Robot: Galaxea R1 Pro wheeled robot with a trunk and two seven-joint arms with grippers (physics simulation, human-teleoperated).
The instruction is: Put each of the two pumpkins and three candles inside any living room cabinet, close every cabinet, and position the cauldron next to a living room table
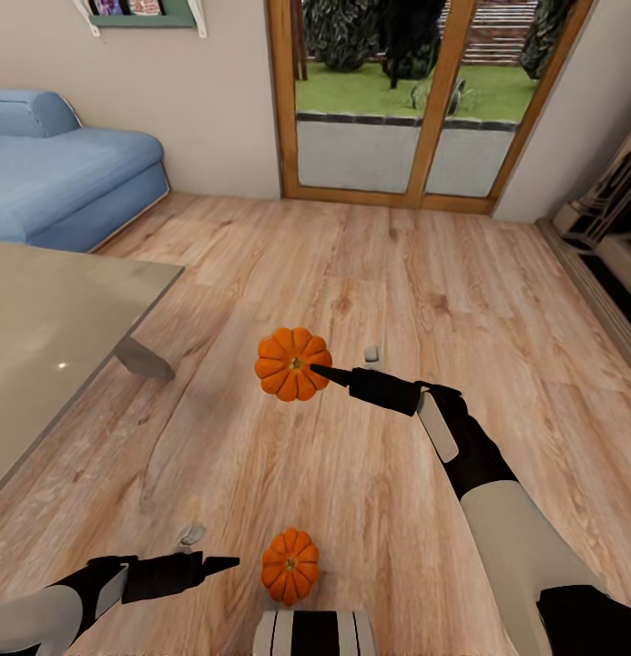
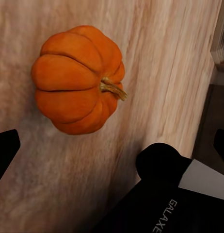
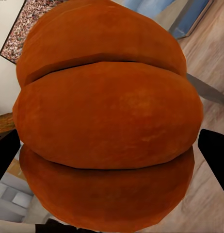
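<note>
- Right gripper [image 1: 317,371], arm stretched forward over the plank floor [image 1: 461,301]; fingers closed on the far pumpkin [image 1: 293,363], carried clear of the floor.
- Pumpkin: bright orange, ribbed, pressed between both fingertips.
- Left gripper [image 1: 226,564]: spread open, empty, low beside the near pumpkin [image 1: 290,565], which rests on the floor ahead of its fingertips.

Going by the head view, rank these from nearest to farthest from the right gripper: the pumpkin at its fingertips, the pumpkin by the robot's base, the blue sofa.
1. Pumpkin at the fingertips of the right gripper, mid-floor.
2. Pumpkin by the base, near the left gripper.
3. Blue sofa, far left against the wall.
</note>
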